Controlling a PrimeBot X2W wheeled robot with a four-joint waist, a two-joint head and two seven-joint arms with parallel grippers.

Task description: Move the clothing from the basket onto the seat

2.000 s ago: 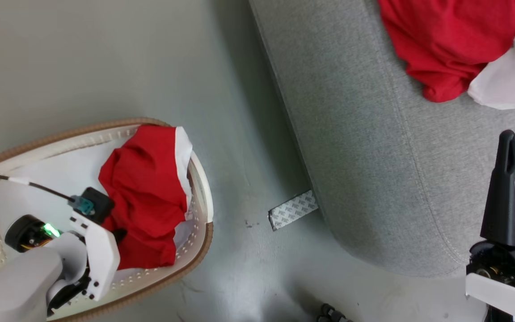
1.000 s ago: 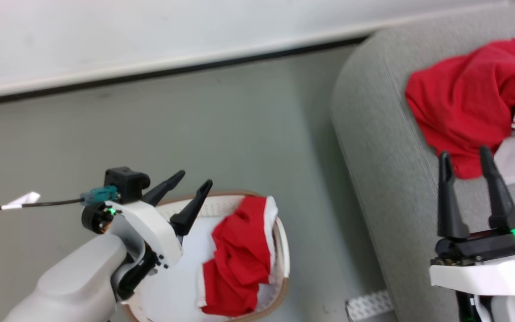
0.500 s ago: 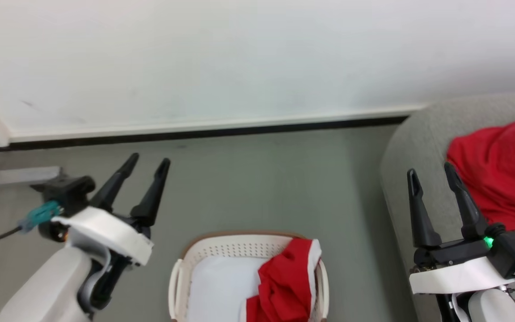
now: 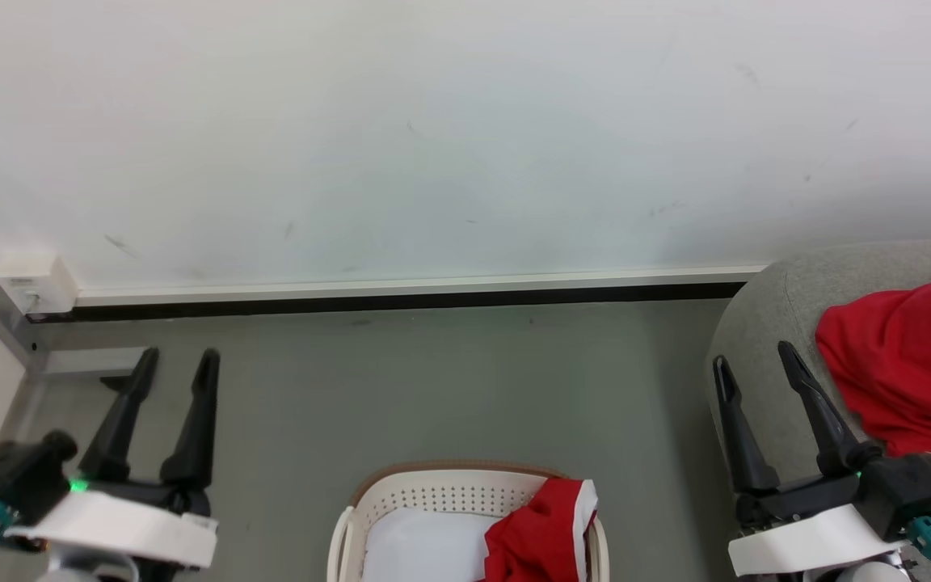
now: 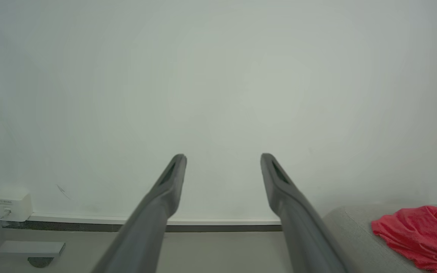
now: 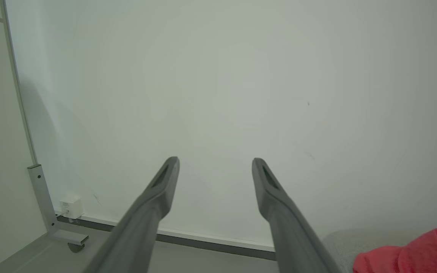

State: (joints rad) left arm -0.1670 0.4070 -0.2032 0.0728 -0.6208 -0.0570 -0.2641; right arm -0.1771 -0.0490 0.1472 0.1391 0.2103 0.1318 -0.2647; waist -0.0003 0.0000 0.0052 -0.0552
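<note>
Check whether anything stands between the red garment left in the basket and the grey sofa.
Nothing visible does. The red garment lies at the right side of the basket; only floor shows between the basket and the sofa. The left gripper and right gripper hover open and empty.

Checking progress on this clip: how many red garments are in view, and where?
2. One red garment lies in the laundry basket, at its right side; another red garment lies on the grey sofa. The basket is cut off, so more may be hidden.
</note>
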